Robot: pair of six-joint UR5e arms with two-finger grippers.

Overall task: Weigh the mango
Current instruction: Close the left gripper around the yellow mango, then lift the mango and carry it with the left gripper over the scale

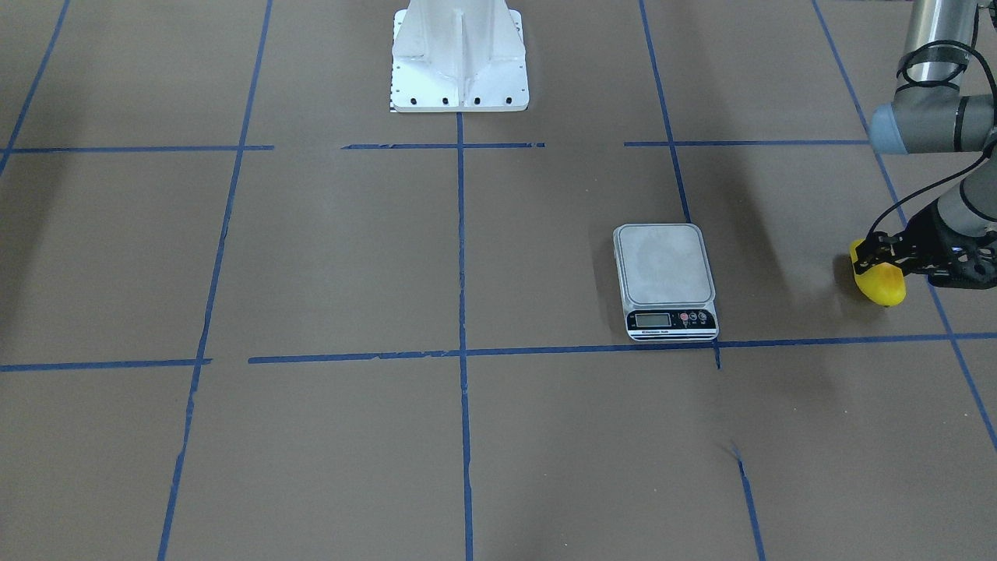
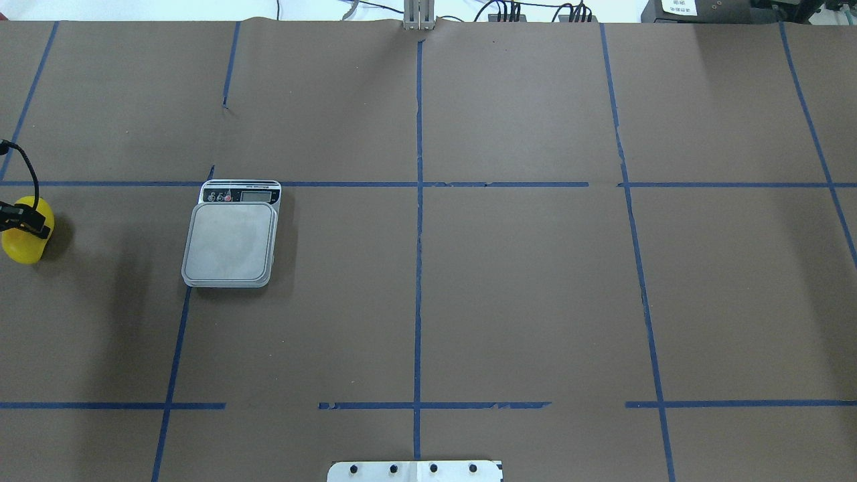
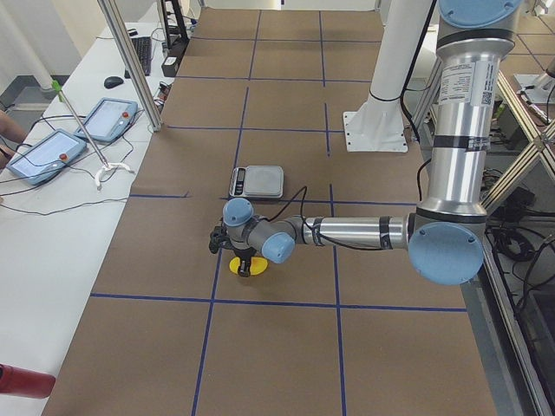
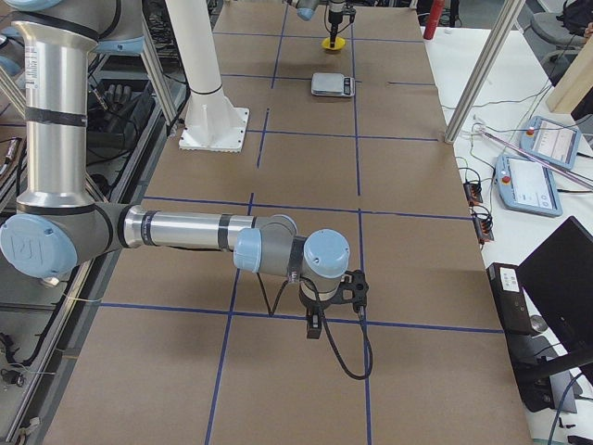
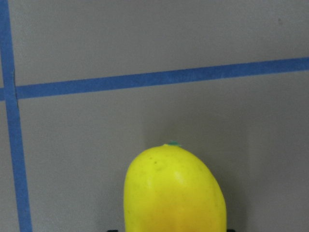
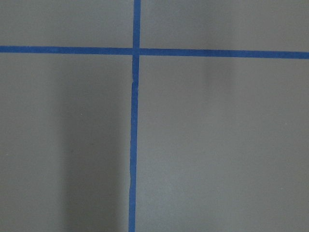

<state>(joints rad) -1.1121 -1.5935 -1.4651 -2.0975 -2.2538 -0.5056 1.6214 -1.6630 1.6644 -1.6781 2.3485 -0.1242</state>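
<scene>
The mango [image 1: 884, 285] is a glossy yellow fruit at the table's far left end; it also shows in the overhead view [image 2: 23, 248] and fills the bottom of the left wrist view [image 5: 174, 193]. My left gripper [image 1: 872, 261] sits over it with its black fingers closing on both sides. I cannot tell whether the mango touches the table. The scale [image 2: 231, 242] has a bare grey platform and stands apart from the mango, toward the table's middle. My right gripper [image 4: 315, 326] hangs low over bare table at the other end; I cannot tell whether it is open or shut.
The robot's white base [image 1: 459, 58] stands at the table's robot-side edge. Blue tape lines [image 2: 418, 201] grid the brown table. Operator tablets [image 3: 52, 152] and cables lie on the side bench beyond the far edge.
</scene>
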